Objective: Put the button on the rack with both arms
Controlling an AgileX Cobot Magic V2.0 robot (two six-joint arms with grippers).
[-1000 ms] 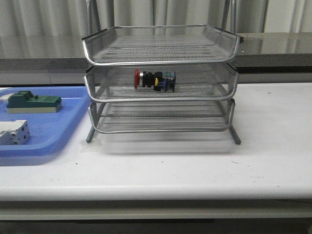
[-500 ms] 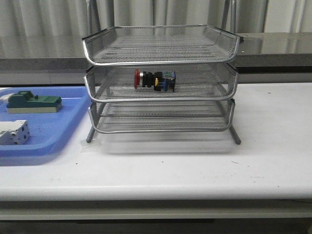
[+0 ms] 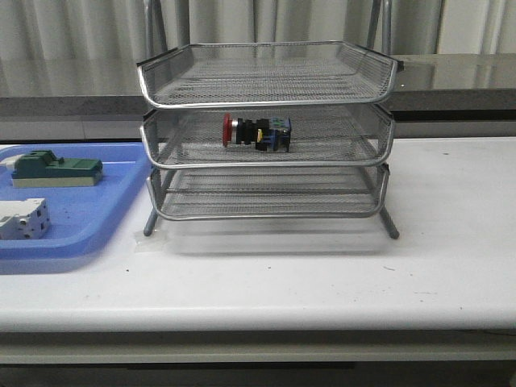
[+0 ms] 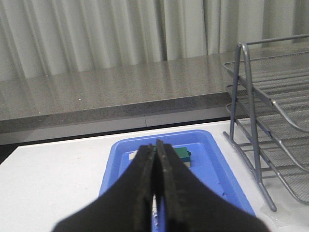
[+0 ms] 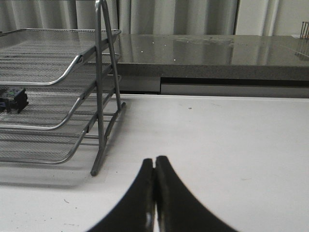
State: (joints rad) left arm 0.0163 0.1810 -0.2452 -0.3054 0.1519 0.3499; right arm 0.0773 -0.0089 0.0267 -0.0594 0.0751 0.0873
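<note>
Left gripper [image 4: 155,159] is clenched, its two black fingers pressed together with nothing between them, seen only in the left wrist view, over the near end of the blue tray [image 4: 112,164]. Right gripper [image 5: 154,176] likewise clenched and empty, fingers touching, over bare white table [image 5: 231,145] to the side of the rack; neither arm appears in the front view. Nearest in the front view is the table's front edge, then open tabletop [image 3: 322,274]. On the left, the flat blue tray [image 3: 97,218] holds a white terminal block [image 3: 22,219] nearer the camera and a green block [image 3: 55,169] behind it, the two apart. Just beside the tray's right edge stands the rack [image 3: 266,137], a three-tier silver wire-mesh stand on metal legs, all three trays stacked in line. Button [image 3: 256,132] lies on its side in the middle tier, red cap pointing left, silver collar next, black body with yellow and blue parts to the right, resting on the mesh left of that tier's middle, nothing touching it. Top and bottom tiers show only mesh. From the right wrist view just the button's black and blue end [image 5: 13,97] shows at the frame edge on the middle tier, with the rack's upright post [image 5: 100,87] in front. Left wrist view shows the green block [image 4: 182,154] partly hidden behind the fingers and the rack's legs [image 4: 253,145] beside the tray. Behind it all runs a grey counter ledge [image 3: 451,76], then pale curtains [image 3: 266,20].
</note>
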